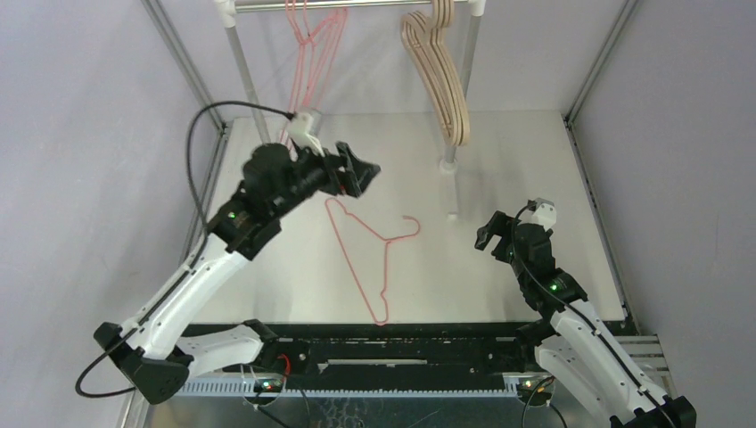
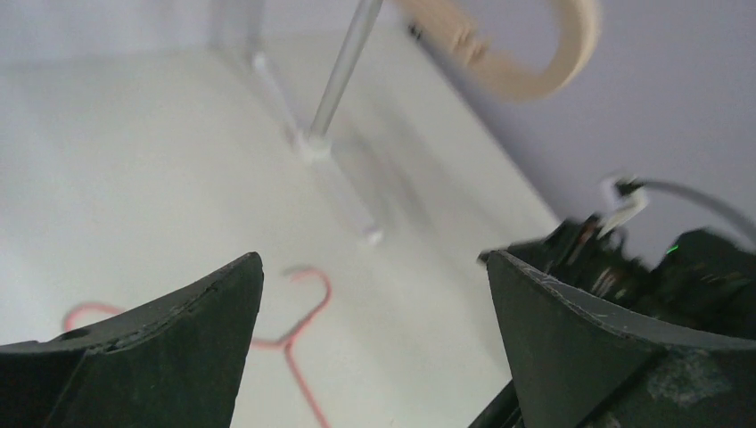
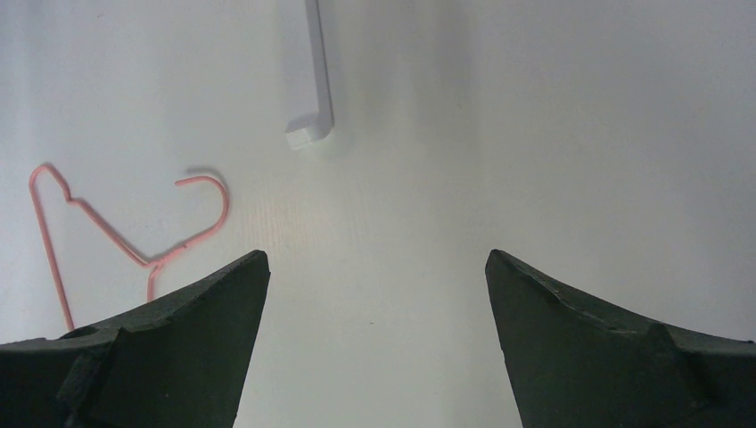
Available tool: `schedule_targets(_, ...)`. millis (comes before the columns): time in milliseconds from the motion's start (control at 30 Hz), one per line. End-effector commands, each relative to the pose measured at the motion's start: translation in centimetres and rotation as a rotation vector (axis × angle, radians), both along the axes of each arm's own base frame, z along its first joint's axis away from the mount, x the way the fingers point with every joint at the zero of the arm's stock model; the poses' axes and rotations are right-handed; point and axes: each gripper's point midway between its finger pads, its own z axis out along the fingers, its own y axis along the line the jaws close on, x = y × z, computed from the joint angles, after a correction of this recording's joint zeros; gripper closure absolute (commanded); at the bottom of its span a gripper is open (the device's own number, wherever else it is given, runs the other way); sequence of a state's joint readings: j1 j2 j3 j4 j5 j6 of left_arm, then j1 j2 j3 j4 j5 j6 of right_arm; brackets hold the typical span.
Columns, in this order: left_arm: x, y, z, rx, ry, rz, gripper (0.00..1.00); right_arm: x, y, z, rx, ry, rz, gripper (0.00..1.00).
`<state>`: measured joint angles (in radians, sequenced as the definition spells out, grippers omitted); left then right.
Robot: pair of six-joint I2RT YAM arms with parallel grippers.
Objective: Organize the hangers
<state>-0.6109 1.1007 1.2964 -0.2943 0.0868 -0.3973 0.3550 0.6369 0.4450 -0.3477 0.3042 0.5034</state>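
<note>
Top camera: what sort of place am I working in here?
Likely a robot test cell, not a real closet: a bare white table boxed by plain panels, with a small metal rail holding hangers.

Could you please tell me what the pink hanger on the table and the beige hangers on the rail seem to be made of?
Pink hanger: likely coated wire, since it is thin, bent and uniformly pink. Beige hangers: probably wood, being thick, flat and matte tan.

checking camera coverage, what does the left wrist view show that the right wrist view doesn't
Only the left wrist view: a beige hanger hanging up, the rack's upright pole and the right arm. Only the right wrist view: the open right gripper seen from its own wrist. Both: the pink wire hanger lying on the table and the rack's white foot.
</note>
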Motion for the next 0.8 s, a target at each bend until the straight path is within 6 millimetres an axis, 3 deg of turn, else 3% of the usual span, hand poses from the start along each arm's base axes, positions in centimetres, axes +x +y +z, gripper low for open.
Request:
schedule_targets(0, -0.8, -1.1, -5.7, 0.124, 0.042, 0.026, 0.01, 0.5, 0.2, 0.9, 0.015, -0.041, 0.004, 0.00)
schedule_targets(200, -3.1, -3.4, -14.5, 0.274, 0.172, 0.033, 0.08, 0.5, 0.2, 1.0, 0.017, -0.046, 0.002, 0.00)
schedule_targets(333, -4.2, -2.3, -20.1, 0.343, 0.274, 0.073, 0.10, 0.3, 1.0, 1.3, 0.043, -0.047, 0.040, 0.00)
schedule_targets(567, -4.1, 1.8, -23.4, 0.344, 0.323, 0.212, 0.09, 0.2, 3.9, 1.8, 0.009, 0.033, 0.092, 0.01)
schedule_targets(767, -4.1, 5.5, -25.8, 0.312, 0.379, 0.324, 0.09, 0.5, 10.1, 2.5, -0.036, 0.071, 0.215, 0.08)
